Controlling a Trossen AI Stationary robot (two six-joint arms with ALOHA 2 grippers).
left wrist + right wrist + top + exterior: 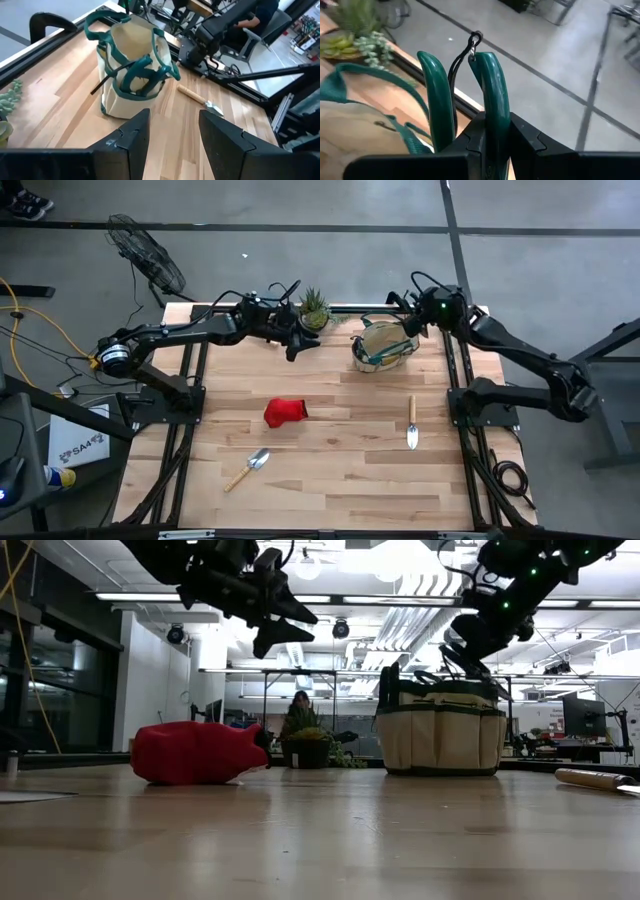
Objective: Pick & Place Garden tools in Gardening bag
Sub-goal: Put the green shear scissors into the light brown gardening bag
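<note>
Right tool (pixel 490 145) is up over the gardening bag (pixel 384 345), fingers pinching a pair of teal-handled pruning shears (pixel 465 95) w/ handles sticking out past the fingers and a black loop at their tips. The bag sits upright near the far edge of the wooden surface (pixel 340 480); another pair of shears (pixel 132 75) already lies inside it. Left tool (pixel 297 340) hangs in the air just beside the bag, on the potted plant (pixel 314 308) side, fingers spread w/ nothing between them. Red glove (pixel 284 412) lies nearer than the bag, well apart. One trowel (pixel 411 423) lies nearer than the bag on the right arm's side; 2nd trowel (pixel 248 468) lies beyond the glove from the bag.
</note>
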